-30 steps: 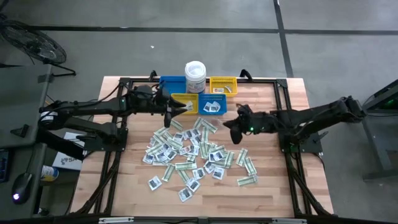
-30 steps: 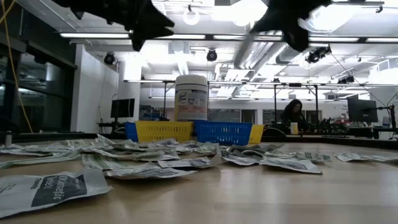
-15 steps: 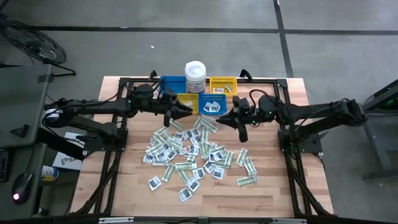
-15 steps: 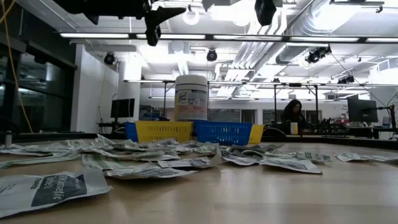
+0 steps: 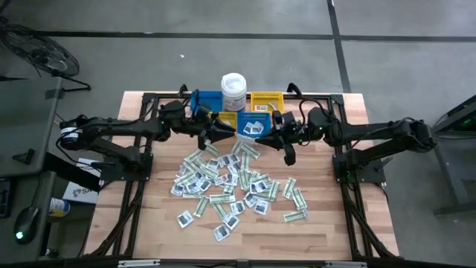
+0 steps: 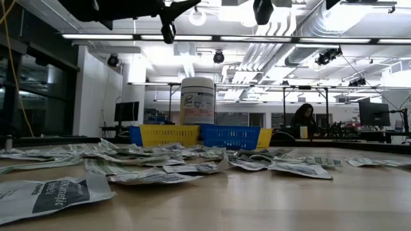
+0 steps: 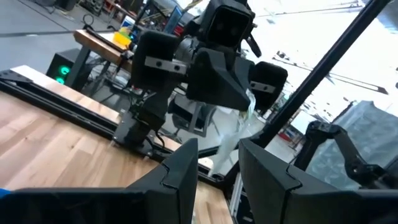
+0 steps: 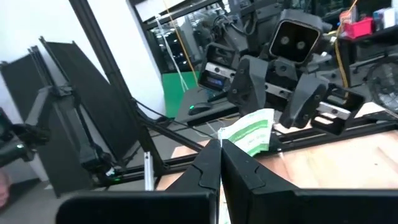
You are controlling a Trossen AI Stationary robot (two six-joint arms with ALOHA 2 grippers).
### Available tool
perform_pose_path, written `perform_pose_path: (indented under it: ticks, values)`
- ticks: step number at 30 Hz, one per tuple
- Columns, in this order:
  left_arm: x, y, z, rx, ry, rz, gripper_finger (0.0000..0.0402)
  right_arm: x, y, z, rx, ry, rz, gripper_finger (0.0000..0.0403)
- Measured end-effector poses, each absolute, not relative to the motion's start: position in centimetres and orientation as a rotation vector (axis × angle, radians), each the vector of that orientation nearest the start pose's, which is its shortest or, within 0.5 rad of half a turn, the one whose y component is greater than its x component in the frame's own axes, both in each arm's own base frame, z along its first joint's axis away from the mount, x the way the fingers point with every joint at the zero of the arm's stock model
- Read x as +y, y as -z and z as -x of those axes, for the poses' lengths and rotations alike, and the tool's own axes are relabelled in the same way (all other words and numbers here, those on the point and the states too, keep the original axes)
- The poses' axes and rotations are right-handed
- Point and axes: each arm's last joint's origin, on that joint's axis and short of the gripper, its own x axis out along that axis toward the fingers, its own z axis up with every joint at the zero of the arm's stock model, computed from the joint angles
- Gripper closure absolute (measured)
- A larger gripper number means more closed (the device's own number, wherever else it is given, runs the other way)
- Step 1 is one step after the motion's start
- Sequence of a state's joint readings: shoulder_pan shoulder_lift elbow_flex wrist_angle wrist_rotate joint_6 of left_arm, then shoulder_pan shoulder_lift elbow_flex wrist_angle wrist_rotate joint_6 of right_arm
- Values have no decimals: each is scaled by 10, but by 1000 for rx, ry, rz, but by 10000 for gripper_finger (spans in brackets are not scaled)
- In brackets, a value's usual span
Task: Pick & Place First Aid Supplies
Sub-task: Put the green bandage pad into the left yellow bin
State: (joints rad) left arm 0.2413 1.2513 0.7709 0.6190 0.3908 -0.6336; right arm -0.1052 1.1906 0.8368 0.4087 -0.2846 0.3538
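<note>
The first aid supplies (image 5: 230,179) lie as a loose pile of white square and green-and-white strip packets on the wooden table. My two grippers face each other, level, high above the small bins. My right gripper (image 8: 219,149) (image 5: 274,137) is shut on one green-and-white packet (image 8: 252,132) (image 7: 244,117). My left gripper (image 7: 217,163) (image 5: 227,132) stands open a short way off, pointing at that packet, with nothing between its fingers. In the low view both grippers show only at the top edge. My right gripper pinches one end of the green-and-white packet (image 8: 227,138) between its two fingertips. The fingers lie about level and come from the table's right. The packet is lifted clear and sticks out past the fingertips, slanting toward my left gripper.
Below the grippers stand a yellow bin (image 5: 220,122) and a blue bin (image 5: 255,125) holding a few packets. Behind them are a second blue bin (image 5: 206,100), a second yellow bin (image 5: 266,102) and a white lidded tub (image 5: 233,91). Bare wood lies toward the near edge.
Both grippers have risen and tipped up from pointing downward to level. My right gripper has gone from over the pile toward the far edge and the left, to above the blue bin, carrying the packet. My left gripper has gone toward the right, toward it.
</note>
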Motion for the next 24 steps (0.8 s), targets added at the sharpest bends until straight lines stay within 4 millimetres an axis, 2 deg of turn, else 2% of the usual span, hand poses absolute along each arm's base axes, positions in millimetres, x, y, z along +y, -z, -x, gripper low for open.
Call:
perform_pose_path:
  ticks: [16, 24]
  values:
    - [55, -306, -271, -78, 207, 558, 285, -37, -312, -285, -49, -105, -415, 403]
    - [55, -306, -271, -80, 201, 532, 298, -39, -312, -285, -63, -42, -418, 403]
